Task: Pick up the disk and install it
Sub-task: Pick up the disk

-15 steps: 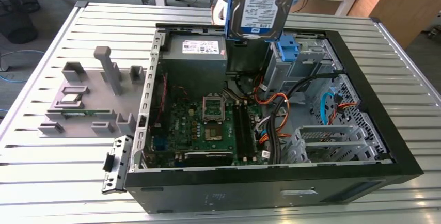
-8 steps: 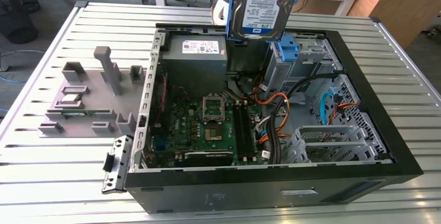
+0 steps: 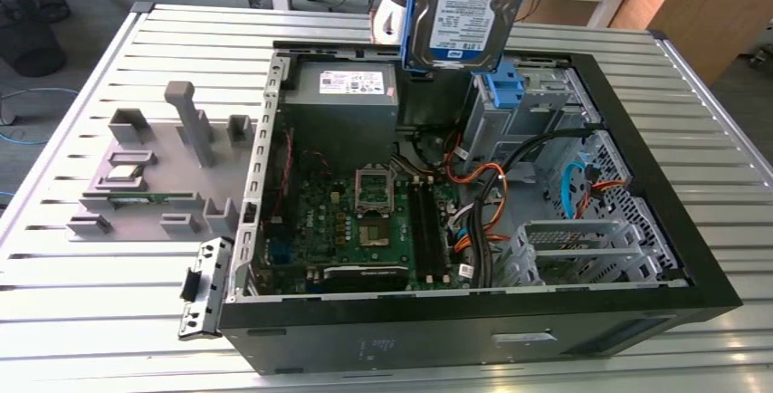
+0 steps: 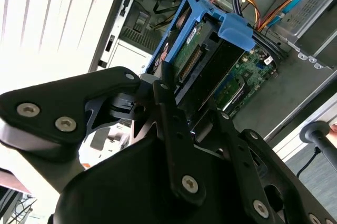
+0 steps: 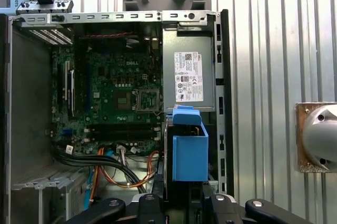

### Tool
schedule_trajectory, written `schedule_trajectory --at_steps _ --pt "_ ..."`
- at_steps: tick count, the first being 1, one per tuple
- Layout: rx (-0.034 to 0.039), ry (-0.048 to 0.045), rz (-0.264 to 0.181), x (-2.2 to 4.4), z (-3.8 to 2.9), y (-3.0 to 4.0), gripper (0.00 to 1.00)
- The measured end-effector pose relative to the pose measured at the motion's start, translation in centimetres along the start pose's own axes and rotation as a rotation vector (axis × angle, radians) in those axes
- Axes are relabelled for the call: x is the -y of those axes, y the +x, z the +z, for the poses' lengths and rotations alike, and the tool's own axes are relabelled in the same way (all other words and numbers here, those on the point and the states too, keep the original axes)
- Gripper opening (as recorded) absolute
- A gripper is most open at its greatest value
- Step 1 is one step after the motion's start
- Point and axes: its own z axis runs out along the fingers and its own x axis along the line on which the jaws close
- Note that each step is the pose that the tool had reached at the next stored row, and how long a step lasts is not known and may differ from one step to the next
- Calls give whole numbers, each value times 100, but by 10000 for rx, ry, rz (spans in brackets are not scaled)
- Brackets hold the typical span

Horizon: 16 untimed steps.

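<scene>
The disk, a silver drive with a white-and-blue label framed by blue rails, hangs upright in the air above the rear of the open computer case. It sits over the gap between the grey power supply and the metal drive cage. In the second wrist view my gripper is shut on the disk, black fingers pressed against its sides. The first wrist view looks down past the gripper along the disk's blue rail into the case.
A bare blue bracket sits in the drive cage just below the disk. Orange and black cables cross the case beside the motherboard. Grey fixtures stand on the slatted table at the exterior view's left.
</scene>
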Motion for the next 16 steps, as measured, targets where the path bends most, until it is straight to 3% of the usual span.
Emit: schedule_trajectory --at_steps 7,16 --pt "-13 0 4 41 -3 30 35" --pt "-21 0 19 52 -5 156 35"
